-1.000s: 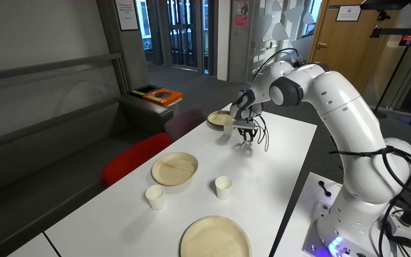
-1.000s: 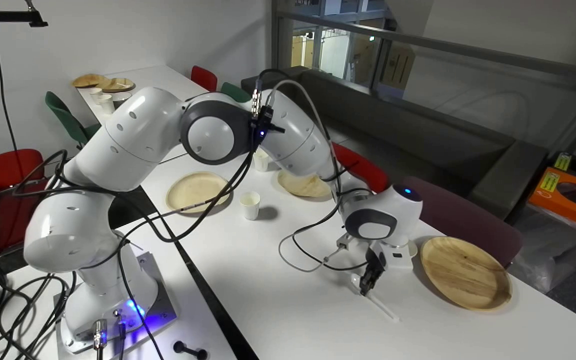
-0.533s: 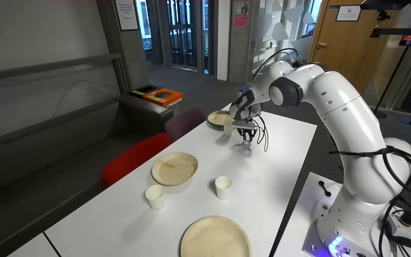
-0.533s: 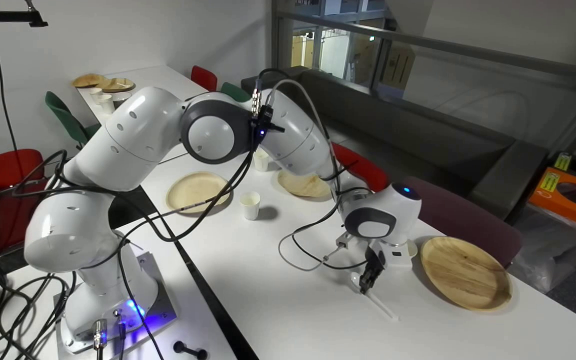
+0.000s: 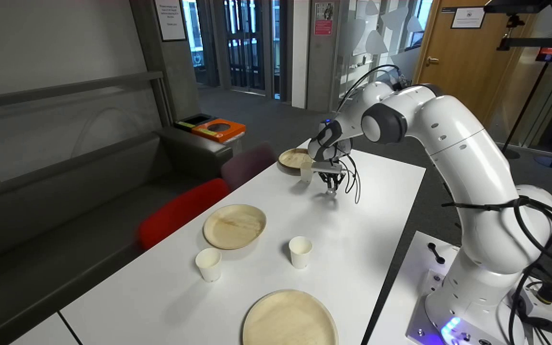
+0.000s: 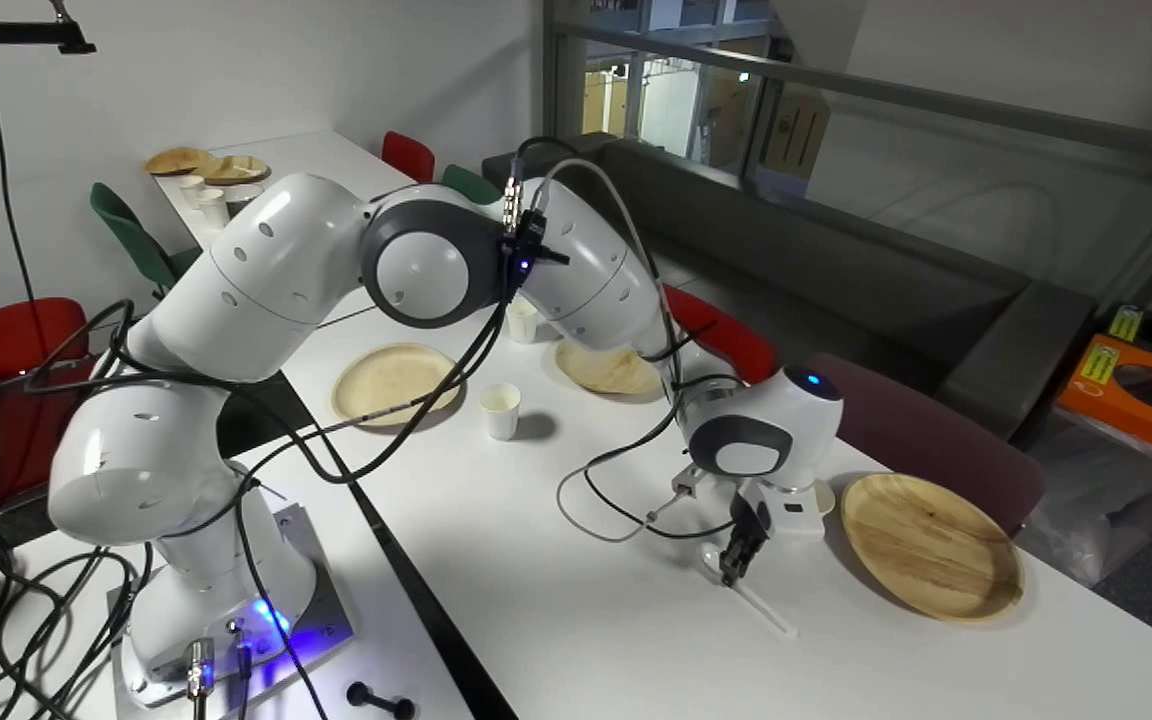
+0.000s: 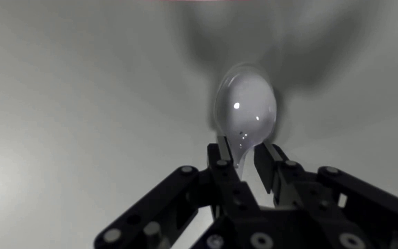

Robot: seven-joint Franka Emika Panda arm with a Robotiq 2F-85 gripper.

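- Jaws: drawn closer together than in the frame of one second ago, this narrowing being the clearest change; the arm (image 5: 458, 132) behind them keeps nearly the same pose.
- Spoon (image 7: 247, 107): clear and glossy, its place almost unaltered; the free end of its handle (image 6: 765, 610) appears shifted very slightly in an exterior view.
- State of the jaws: narrow, but not meeting. In the wrist view one side stands close against the neck of the spoon, while a pale strip shows between the neck and the opposite side; a firm hold is not shown.
- Position of the spoon: low over the white counter (image 5: 367, 225), its neck between the jaws, its bowl projecting beyond their tips, its handle reaching out the other way. Whether its whole length touches the counter cannot be made out.
- Meaning of the change (a judgement): a grip at the neck seems to be forming and looks incomplete; the small shift of the handle may mark contact from one side.
- Surroundings, apparently unmoved: a cup (image 5: 306, 171) near the jaws, with a round plate (image 6: 936, 545) just beside it; well apart, a second cup (image 5: 300, 251), a third cup (image 5: 209, 264), a second plate (image 5: 235, 226) and a third plate (image 5: 290, 318).
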